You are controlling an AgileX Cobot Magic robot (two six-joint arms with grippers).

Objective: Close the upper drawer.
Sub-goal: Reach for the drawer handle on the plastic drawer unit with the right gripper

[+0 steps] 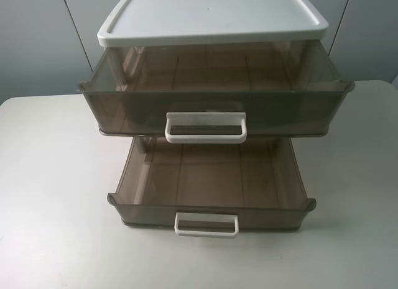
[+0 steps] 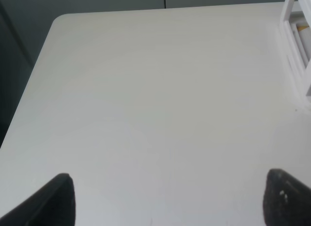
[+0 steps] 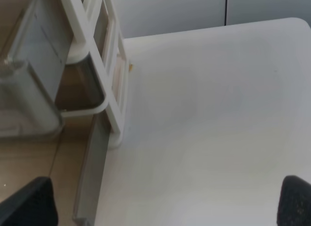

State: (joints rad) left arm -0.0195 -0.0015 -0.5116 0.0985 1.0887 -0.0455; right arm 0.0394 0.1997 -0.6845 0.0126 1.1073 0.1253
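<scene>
The upper drawer (image 1: 124, 107) is smoky brown translucent plastic with a tall front and a wide white loop handle (image 1: 206, 127). It stands pulled partly out under the cabinet's white top (image 1: 211, 15) and looks empty. Its side also shows in the right wrist view (image 3: 29, 90). Neither gripper shows in the exterior high view. My left gripper (image 2: 170, 201) is open and empty over bare table, left of the cabinet. My right gripper (image 3: 163, 204) is open and empty over the table, to the right of the cabinet.
A shallower lower drawer (image 1: 211, 177) with a smaller white handle (image 1: 206, 224) is pulled out further, below the upper one. The white cabinet frame shows in the right wrist view (image 3: 104, 65) and the left wrist view (image 2: 297, 41). The white table (image 1: 50, 196) carries it all.
</scene>
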